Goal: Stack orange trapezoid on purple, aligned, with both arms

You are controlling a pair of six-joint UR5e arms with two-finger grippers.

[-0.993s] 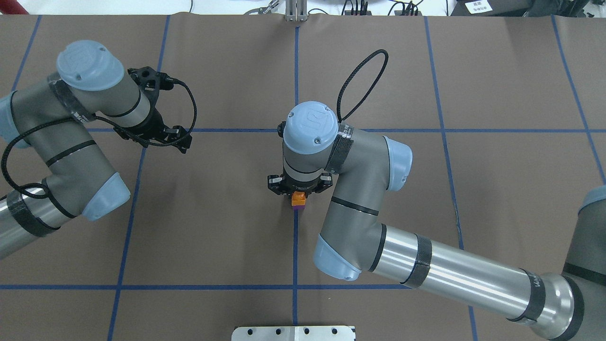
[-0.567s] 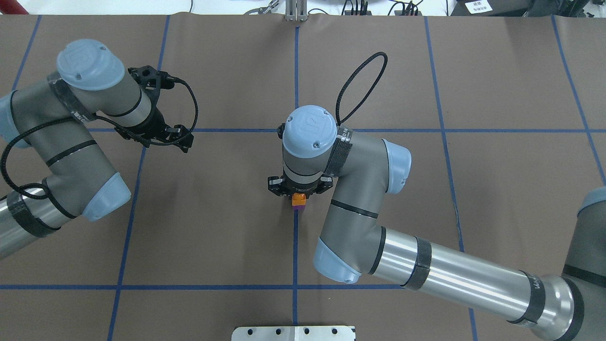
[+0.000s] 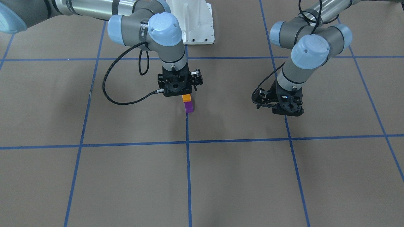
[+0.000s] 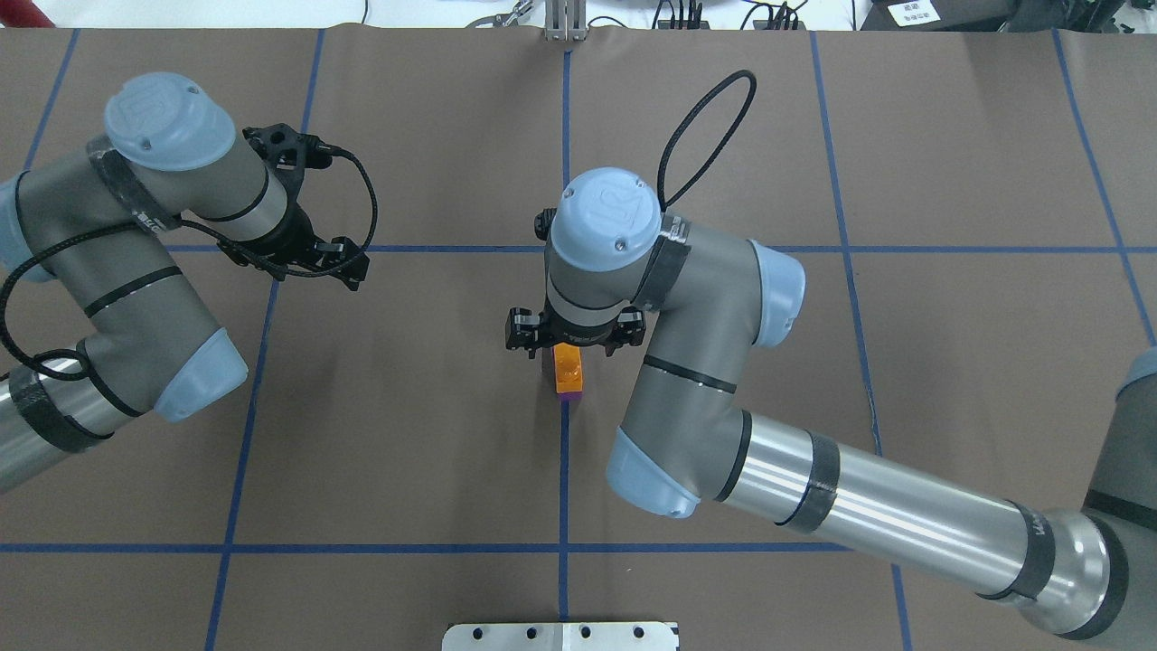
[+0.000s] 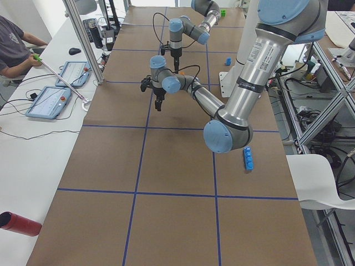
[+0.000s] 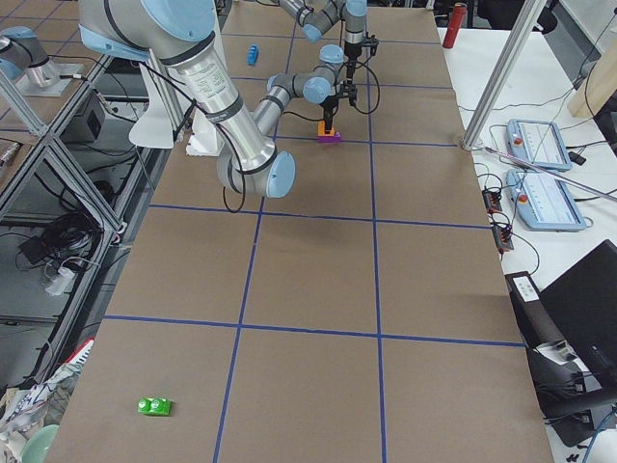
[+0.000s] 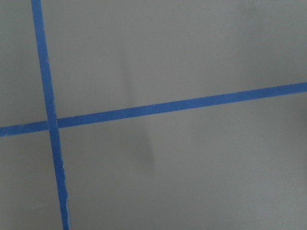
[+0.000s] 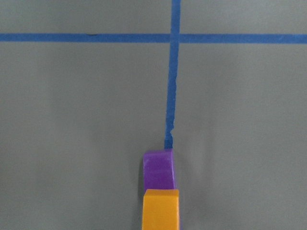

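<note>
Since the earlier overhead frames the right arm (image 4: 687, 362) has swung its wrist toward the table's far side. More of the orange trapezoid (image 4: 568, 369) now shows below the right gripper (image 4: 569, 347) and only a thin edge of the purple (image 3: 189, 107) beneath it, while the left arm (image 4: 136, 271) has barely shifted. The orange trapezoid rests on the purple at the blue tape line (image 4: 563, 470) in mid-table (image 3: 126, 176), just under the right gripper, though I cannot tell whether those fingers clench it or have let go. The left gripper (image 3: 285, 108) hangs well apart to the side, and its grip cannot be made out either.
</note>
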